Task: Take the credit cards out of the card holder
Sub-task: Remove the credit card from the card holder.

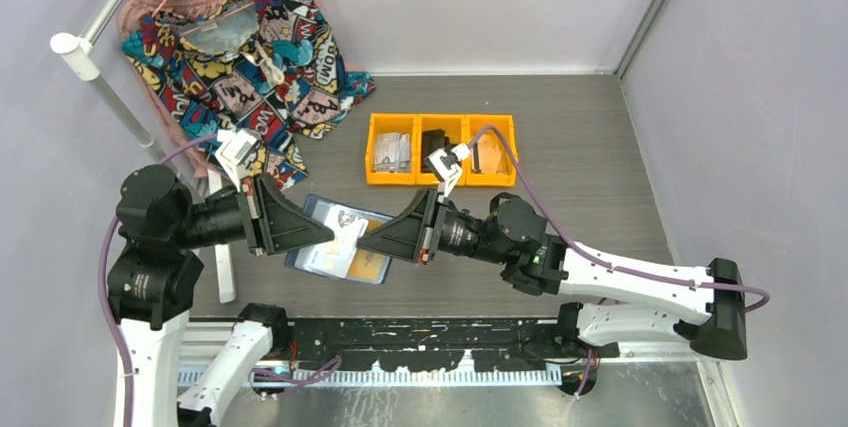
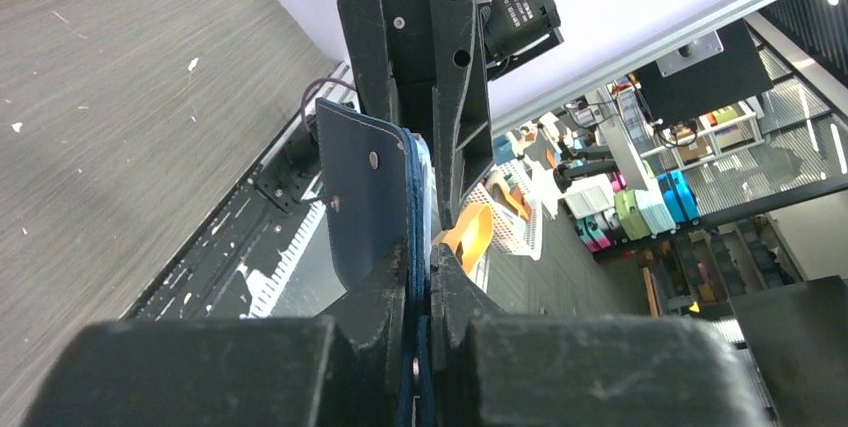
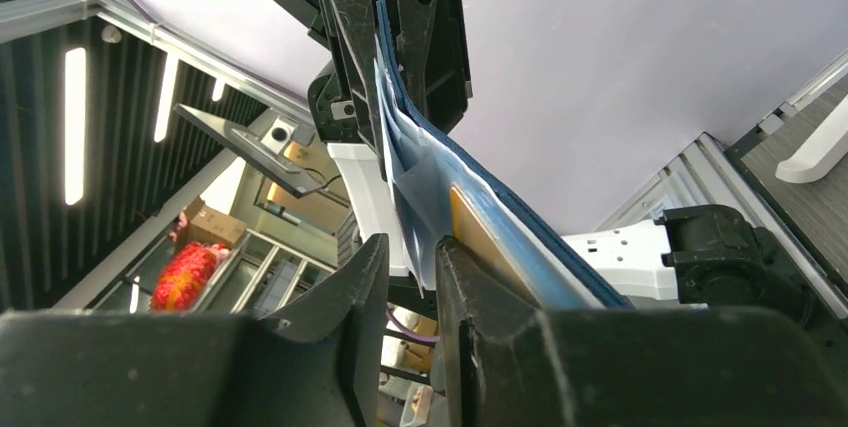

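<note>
Top external: navy-blue leather bifold card holder (image 1: pixel 320 209) held open above grey tabletop (image 1: pixel 580 147) w/ tan credit cards (image 1: pixel 366 265) in pockets; left jaws clenched on its edge; right jaws straddle pale card inside, can't tell if gripping. Risk: one-sided hold, holder sags, cards spill.

We see the holder (image 1: pixel 318 209) open like a book and lifted off the table, near the front edge. The left gripper (image 1: pixel 322 237) pinches one of its edges. Its outside is navy with small metal studs (image 2: pixel 373 159); its light blue inside faces up. The cards (image 1: pixel 342 222) still sit in the pockets: a pale one with print in the middle, and an orange one (image 1: pixel 366 266) to its right.
</note>
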